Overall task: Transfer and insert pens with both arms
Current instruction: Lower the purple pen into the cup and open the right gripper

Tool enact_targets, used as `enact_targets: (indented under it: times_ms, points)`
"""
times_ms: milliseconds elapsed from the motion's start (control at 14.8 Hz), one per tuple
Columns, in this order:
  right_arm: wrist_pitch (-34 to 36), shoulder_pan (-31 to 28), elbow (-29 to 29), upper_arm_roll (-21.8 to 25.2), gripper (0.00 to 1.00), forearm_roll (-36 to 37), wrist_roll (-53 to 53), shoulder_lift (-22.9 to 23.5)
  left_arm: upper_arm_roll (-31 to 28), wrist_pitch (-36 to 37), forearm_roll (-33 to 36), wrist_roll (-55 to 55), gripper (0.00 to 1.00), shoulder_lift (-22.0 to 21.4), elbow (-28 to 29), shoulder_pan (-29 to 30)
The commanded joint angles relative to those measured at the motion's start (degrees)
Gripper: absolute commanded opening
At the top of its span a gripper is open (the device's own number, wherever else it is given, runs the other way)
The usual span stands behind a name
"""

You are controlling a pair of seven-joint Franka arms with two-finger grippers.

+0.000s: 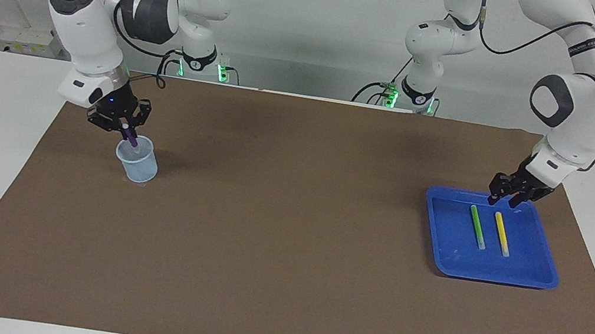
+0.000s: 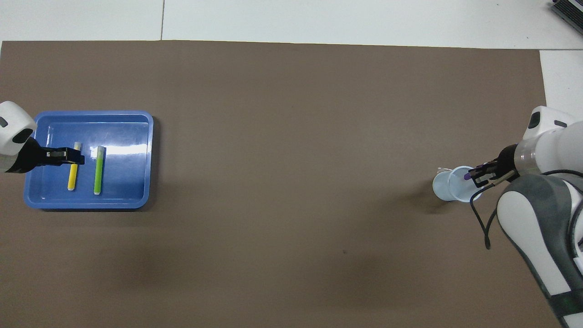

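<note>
Blue tray (image 1: 545, 272): two pens | left gripper (image 1: 513, 196): can't tell | right gripper (image 1: 123, 127) pinches purple pen (image 1: 130, 138)

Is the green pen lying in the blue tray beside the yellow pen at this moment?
Yes, the green pen lies flat in the blue tray next to the yellow pen, both untouched.

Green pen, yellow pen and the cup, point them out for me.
green pen (image 1: 477, 226), facing view, middle of its barrel
yellow pen (image 1: 501, 233), facing view, middle of its barrel
cup (image 1: 140, 166), facing view, its outer wall
</note>
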State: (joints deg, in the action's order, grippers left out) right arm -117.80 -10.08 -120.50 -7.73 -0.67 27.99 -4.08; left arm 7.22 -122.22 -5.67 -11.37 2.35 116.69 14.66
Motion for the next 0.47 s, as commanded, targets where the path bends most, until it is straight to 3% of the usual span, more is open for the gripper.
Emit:
enact_targets:
  times_ms: [0, 339, 406]
  points:
    - [-5.14, -0.73, -4.99, -0.62, 0.00, 1.02, -1.62, -1.98, 0.51, -3.62, 1.19, -0.50, 0.58, 1.78, 0.20, 0.63]
    - [-6.92, -1.78, -6.50, -0.62, 0.00, 1.02, -2.50, -0.85, 0.42, -10.83, 1.19, -0.59, 0.56, 7.05, 0.20, 0.63]
    - [-7.88, -1.87, -6.76, -0.62, 0.07, 1.02, -2.50, -0.49, 0.51, -11.80, 1.19, -0.59, 0.56, 7.75, 0.20, 0.63]
